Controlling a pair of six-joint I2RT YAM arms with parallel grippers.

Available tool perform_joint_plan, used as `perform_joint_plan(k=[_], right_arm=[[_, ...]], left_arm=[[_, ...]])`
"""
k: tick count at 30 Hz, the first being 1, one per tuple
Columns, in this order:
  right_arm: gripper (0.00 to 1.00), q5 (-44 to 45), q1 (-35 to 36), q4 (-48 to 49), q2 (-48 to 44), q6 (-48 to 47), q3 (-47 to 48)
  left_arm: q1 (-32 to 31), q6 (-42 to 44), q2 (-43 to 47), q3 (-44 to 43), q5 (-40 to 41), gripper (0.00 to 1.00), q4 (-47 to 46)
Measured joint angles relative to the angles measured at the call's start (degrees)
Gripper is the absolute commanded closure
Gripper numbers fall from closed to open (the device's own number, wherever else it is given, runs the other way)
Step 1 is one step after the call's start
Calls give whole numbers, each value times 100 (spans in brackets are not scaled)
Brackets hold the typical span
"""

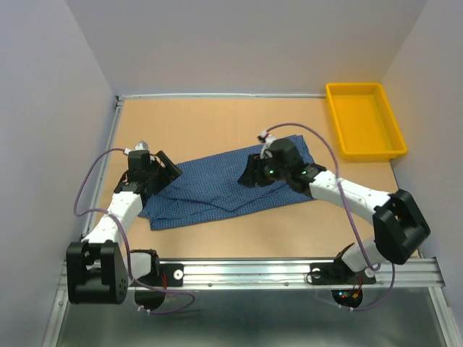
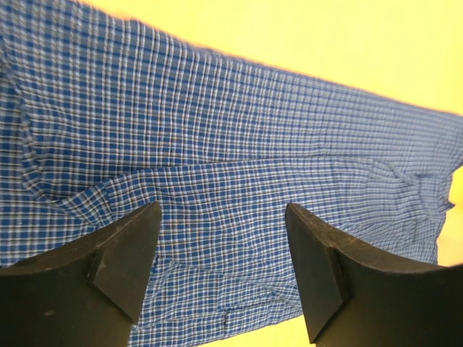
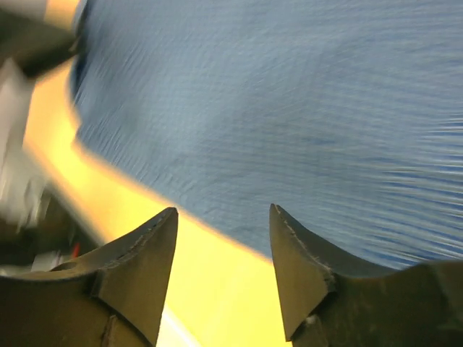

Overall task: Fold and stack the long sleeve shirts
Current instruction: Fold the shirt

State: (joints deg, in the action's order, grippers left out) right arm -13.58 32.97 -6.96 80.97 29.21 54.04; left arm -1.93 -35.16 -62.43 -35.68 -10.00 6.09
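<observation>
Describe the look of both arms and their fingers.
The left arm and right arm both have white links between bulky black joints. A thin purple cable loops along each one. The right wrist carries a small green light. The fingers are matte black and wedge-shaped, tapering to blunt tips.

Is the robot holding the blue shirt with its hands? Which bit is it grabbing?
Nothing is held. The left gripper and the right gripper are both open above the blue checked shirt, with no cloth between their fingers.
</observation>
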Motion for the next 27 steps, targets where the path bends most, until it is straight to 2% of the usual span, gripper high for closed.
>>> perform_joint_plan(k=[3,8,15,19,27], right_arm=[[48,-302,890,415,544,72,22],[54,-710,1394,909,1220,168,57],[60,-831,1436,1825,1912,358,35],[64,-732,1436,2162,2111,420,-304],[65,-485,1193,2315,1755,649,-1163]], left_arm=[[-24,-63,-396,7,-153,22,-116],[-61,-118,-782,7,-299,25,-446],[-59,-162,-1434,2,-164,25,-780],[-33,-238,-1847,-2,-42,26,-931],[302,-337,-2371,-369,-26,26,-1209]])
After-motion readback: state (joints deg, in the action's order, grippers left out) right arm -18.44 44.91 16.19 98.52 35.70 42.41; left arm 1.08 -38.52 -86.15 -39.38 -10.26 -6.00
